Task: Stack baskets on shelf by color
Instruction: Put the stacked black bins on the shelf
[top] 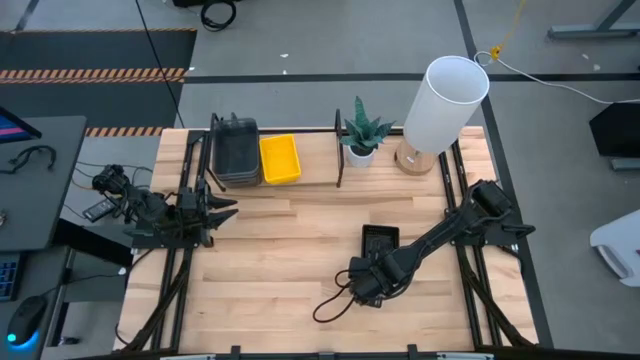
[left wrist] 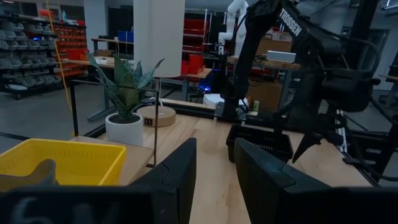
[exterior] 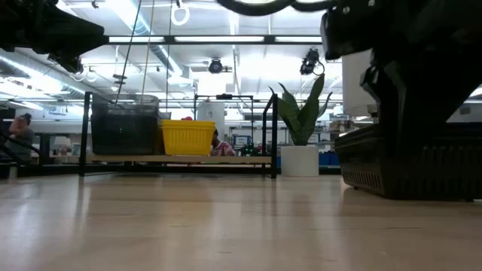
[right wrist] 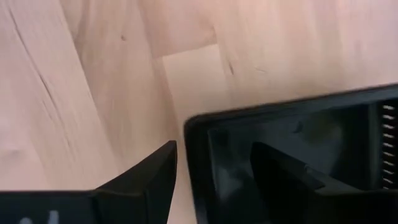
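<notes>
A black mesh basket (top: 380, 239) sits flat on the table, right of centre. My right gripper (top: 367, 277) is open over the basket's near end. In the right wrist view one finger (right wrist: 152, 177) stands outside the basket's end wall (right wrist: 194, 134) and the other (right wrist: 283, 171) inside, with gaps showing on both sides. On the shelf (top: 310, 184) at the far edge rest stacked dark grey baskets (top: 233, 150) and a yellow basket (top: 279, 158) beside them. My left gripper (top: 222, 207) waits open at the table's left, in front of the shelf.
A potted plant (top: 360, 135) stands at the shelf's right end frame, and a tall white lamp (top: 445, 100) on a round wooden base stands right of it. A dark cable loop (top: 330, 305) hangs above the table near my right gripper. Bare wood lies between the shelf and the black basket.
</notes>
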Motion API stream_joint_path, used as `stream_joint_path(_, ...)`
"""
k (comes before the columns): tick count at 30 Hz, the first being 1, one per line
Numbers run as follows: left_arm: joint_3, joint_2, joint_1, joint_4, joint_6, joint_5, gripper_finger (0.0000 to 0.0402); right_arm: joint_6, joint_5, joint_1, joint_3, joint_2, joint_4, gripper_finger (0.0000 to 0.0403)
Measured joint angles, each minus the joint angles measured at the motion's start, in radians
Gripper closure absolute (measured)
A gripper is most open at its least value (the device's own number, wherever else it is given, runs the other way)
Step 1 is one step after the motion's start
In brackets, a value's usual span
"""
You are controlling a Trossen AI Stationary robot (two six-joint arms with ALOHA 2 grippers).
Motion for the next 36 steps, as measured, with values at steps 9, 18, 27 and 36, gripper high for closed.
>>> stream_joint_path(9, 0.0, 0.0, 0.0, 0.0, 0.0, 0.0, 0.0285, -0.043, -0.016, -0.005, -0.049, 0.0, 0.031, 0.0256)
stream_joint_path(18, 0.0, 0.0, 0.0, 0.0, 0.0, 0.0, 0.0285, -0.094, -0.024, -0.005, -0.048, 0.0, 0.035, 0.0382)
stream_joint_path(27, 0.0, 0.0, 0.0, 0.0, 0.0, 0.0, 0.0285, -0.244, 0.011, -0.033, 0.001, 0.0, 0.076, 0.0384)
stream_joint_path(36, 0.0, 0.0, 0.0, 0.0, 0.0, 0.0, 0.0285, -0.492, 0.023, -0.103, 0.045, 0.0, 0.242, 0.0388)
